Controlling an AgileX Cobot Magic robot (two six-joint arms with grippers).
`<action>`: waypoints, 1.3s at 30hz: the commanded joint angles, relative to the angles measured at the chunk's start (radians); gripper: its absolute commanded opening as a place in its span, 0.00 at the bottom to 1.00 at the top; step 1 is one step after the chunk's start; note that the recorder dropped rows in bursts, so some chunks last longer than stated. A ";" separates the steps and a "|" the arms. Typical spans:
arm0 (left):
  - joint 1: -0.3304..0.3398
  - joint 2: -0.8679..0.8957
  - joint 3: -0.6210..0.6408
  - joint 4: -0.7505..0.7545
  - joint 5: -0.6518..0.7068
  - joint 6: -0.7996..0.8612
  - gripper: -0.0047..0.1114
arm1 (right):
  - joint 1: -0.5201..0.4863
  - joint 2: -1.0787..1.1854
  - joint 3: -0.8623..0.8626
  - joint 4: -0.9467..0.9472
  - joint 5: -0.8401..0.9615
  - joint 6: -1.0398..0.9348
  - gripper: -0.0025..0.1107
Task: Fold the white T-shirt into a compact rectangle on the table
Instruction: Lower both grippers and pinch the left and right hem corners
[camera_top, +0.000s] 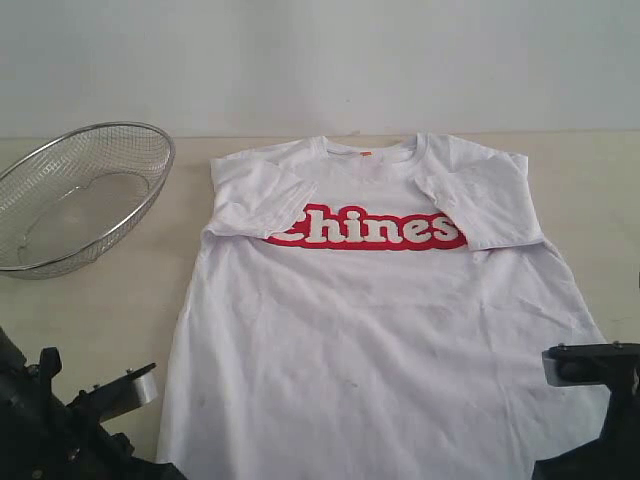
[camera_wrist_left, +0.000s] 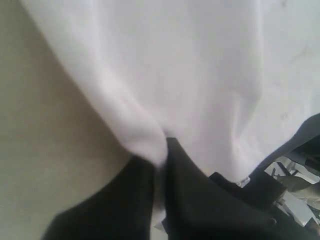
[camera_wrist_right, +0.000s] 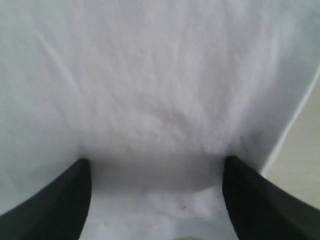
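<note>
White T-shirt (camera_wrist_left: 175, 75) edge is pinched by the left end effector (camera_wrist_left: 162, 150), bench (camera_wrist_left: 40, 150) right beside it; right end effector (camera_wrist_right: 155, 162) is spread wide over the cloth.

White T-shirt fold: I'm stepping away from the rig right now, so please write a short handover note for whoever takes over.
Left gripper: shut, pinching the white T-shirt at its lower left edge.
Right gripper: open, jaws astride the cloth near the lower right edge, nothing gripped.
Shirt: flat, front up on the table; the wire-mesh basket stands apart at far left.
Done: both sleeves folded in over the chest.
Left: close the right gripper on the hem, then probably fold the body up toward the collar into a rectangle.
</note>
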 joint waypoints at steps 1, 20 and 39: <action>-0.006 0.022 0.005 0.020 -0.149 0.004 0.08 | -0.001 0.013 0.005 -0.007 -0.027 -0.021 0.61; -0.006 0.022 0.005 0.020 -0.141 0.004 0.08 | -0.001 0.013 0.005 -0.007 -0.031 -0.050 0.37; -0.006 0.018 -0.050 0.001 -0.061 0.059 0.08 | -0.001 0.013 -0.001 0.092 -0.046 -0.126 0.02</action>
